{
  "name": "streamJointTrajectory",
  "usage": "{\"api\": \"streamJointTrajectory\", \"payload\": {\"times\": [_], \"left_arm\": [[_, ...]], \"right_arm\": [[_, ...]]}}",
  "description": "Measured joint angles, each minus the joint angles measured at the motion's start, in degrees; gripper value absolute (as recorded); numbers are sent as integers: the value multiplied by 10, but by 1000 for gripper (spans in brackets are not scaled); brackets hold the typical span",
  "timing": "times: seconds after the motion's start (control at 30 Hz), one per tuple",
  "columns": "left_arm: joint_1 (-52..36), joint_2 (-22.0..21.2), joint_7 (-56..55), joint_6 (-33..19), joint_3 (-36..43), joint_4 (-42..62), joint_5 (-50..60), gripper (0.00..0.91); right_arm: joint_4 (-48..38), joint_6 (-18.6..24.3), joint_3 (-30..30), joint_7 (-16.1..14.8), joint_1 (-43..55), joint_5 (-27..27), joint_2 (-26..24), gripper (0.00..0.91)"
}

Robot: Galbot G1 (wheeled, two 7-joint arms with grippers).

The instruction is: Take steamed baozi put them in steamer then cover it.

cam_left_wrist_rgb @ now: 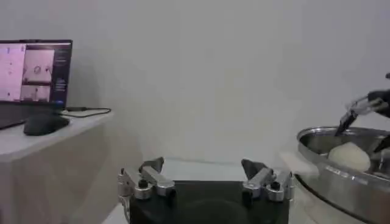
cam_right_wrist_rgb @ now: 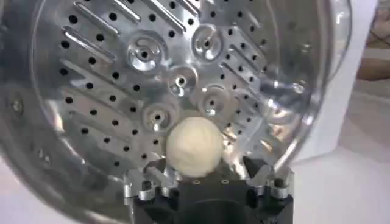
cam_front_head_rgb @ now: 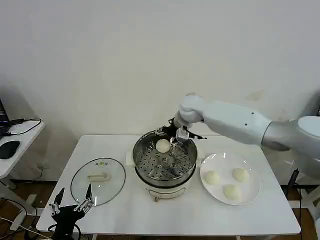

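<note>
At 9 o'clock beyond the table's left edge, you are looking at a side desk [cam_front_head_rgb: 15, 145] carrying a dark mouse [cam_front_head_rgb: 8, 148] and a cable; in the left wrist view a monitor [cam_left_wrist_rgb: 35, 72] is glowing there, its writing too small to read. No brand or label is readable on any of the task's things.

At 7 o'clock, your left gripper [cam_front_head_rgb: 72, 204] is hanging just off the front-left corner of the white table [cam_front_head_rgb: 120, 210], fingers spread apart and holding nothing. Just beyond it the cover [cam_front_head_rgb: 98, 180] is lying flat on the table, handle up, near the left edge and just beside the steamer without touching it.

At the centre, the steamer [cam_front_head_rgb: 165, 162] is standing open, with bare table in front of it toward 6 o'clock. Your right gripper [cam_front_head_rgb: 174, 137] is reaching in over the steamer's far rim at 12 o'clock, and 1 baozi [cam_front_head_rgb: 163, 145] is sitting between its parted fingers on the perforated tray; whether the fingers are pressing it, you cannot tell. The rest of the tray is lying open.

At 3 o'clock, a white plate [cam_front_head_rgb: 250, 197] is holding the other 3 baozi [cam_front_head_rgb: 228, 183], just beside the steamer and near the table's right edge.
</note>
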Motion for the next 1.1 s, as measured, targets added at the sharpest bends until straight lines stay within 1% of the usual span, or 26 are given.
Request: {"api": "streamJointTrajectory", "payload": {"times": [0.13,0.23,0.43,0.6,0.7,0.83,1.0,1.1], "left_arm": [[-3,9,1,2,-2,-3,-5,907],[-8,21,3,2,-7,-6,-14,907],[-26,40,0,-8,-20,-1,-41,907],[-40,46,2,-13,-18,7,-48,907],[-51,47,1,-13,-17,11,-48,907],[-62,47,1,-10,-19,11,-48,907],[-75,43,1,-10,-18,10,-43,907],[-75,42,2,-12,-17,8,-41,907]], "right_arm": [[35,-28,-19,-10,48,41,-32,907],[68,-58,-47,-22,90,80,-66,907],[145,-135,-128,-53,168,170,-155,907],[185,-200,-171,-74,181,231,-225,907],[195,-237,-176,-82,160,255,-259,907],[201,-281,-163,-90,112,275,-286,907],[198,-325,-130,-99,42,296,-301,907],[190,-341,-107,-104,4,301,-302,907]]}}
